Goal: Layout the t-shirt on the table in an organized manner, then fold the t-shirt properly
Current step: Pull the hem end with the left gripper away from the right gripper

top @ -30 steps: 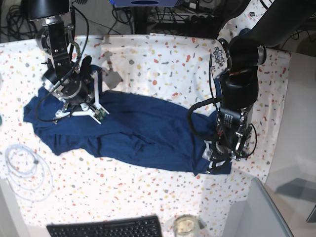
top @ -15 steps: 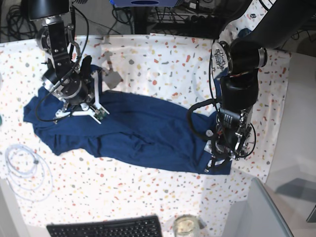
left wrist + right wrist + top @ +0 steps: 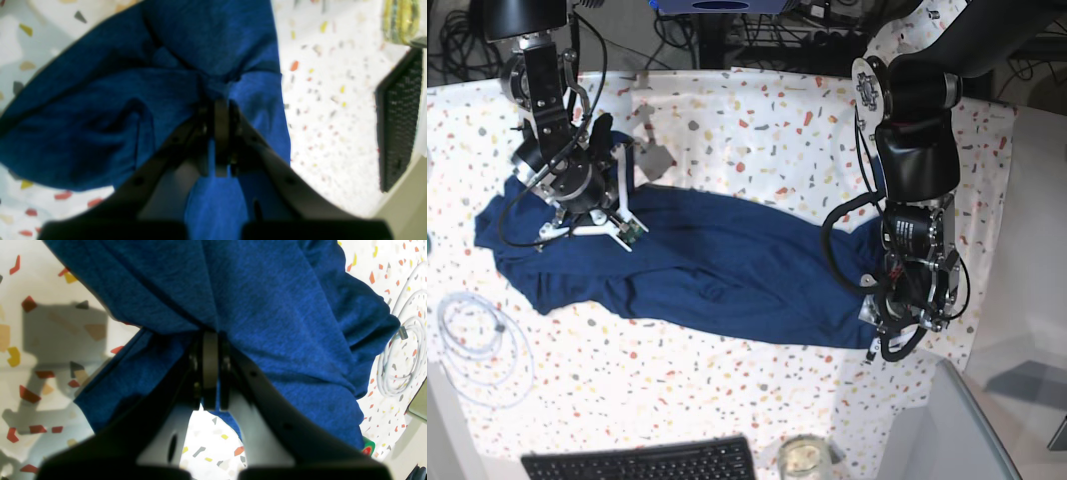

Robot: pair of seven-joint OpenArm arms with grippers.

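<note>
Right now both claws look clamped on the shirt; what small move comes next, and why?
Probably draw the left claw back, toward the table's far edge, to pull the t-shirt taut. Both claws are shut on cloth at opposite ends, yet the fabric between them lies wrinkled and bunched on the table, so it likely needs stretching flat before any fold.

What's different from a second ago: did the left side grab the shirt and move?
Yes. The left gripper closed on the t-shirt edge and lifted it slightly. The right gripper stayed clamped on the cloth's other end, unmoved; cable and keyboard unchanged.
</note>
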